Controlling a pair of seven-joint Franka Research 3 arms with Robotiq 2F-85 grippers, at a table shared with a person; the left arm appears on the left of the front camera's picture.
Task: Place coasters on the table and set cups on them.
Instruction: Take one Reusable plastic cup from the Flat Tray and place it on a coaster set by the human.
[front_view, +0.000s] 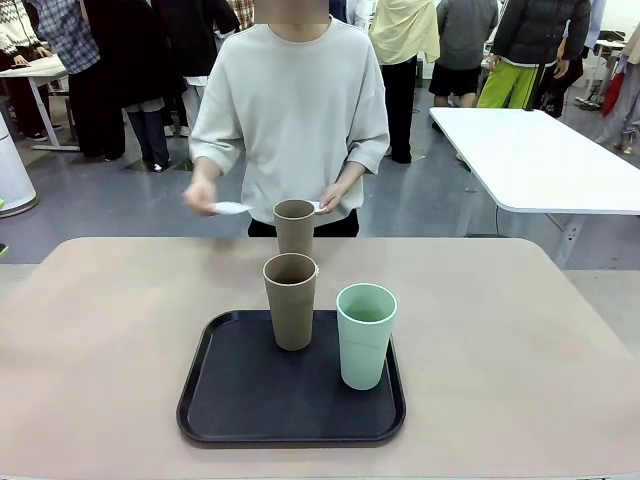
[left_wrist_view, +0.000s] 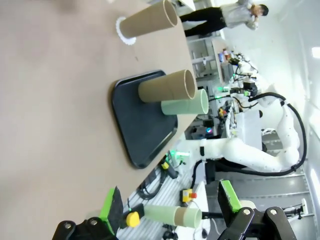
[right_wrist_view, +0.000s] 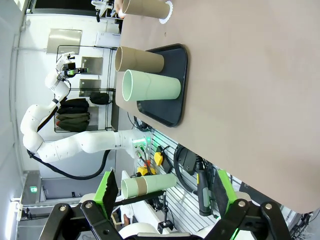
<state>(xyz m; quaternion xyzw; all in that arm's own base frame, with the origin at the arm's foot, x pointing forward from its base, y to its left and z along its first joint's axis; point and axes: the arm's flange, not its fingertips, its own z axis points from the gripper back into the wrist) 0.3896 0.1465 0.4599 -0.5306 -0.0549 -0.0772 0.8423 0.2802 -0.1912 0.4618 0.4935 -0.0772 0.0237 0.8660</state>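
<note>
Robotics lab: white robot arms (left_wrist_view: 250, 155)

far cup (front_view: 294, 225) on coaster (left_wrist_view: 120, 29) | tan cup (front_view: 290, 305), mint cup (front_view: 366, 340) upright on tray (front_view: 240, 400)

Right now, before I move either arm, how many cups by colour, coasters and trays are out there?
Tan cups: 2
Mint green cup: 1
Coasters: 3, one under the far tan cup, two apparently held by the person
Black tray: 1
Total: 7
</note>
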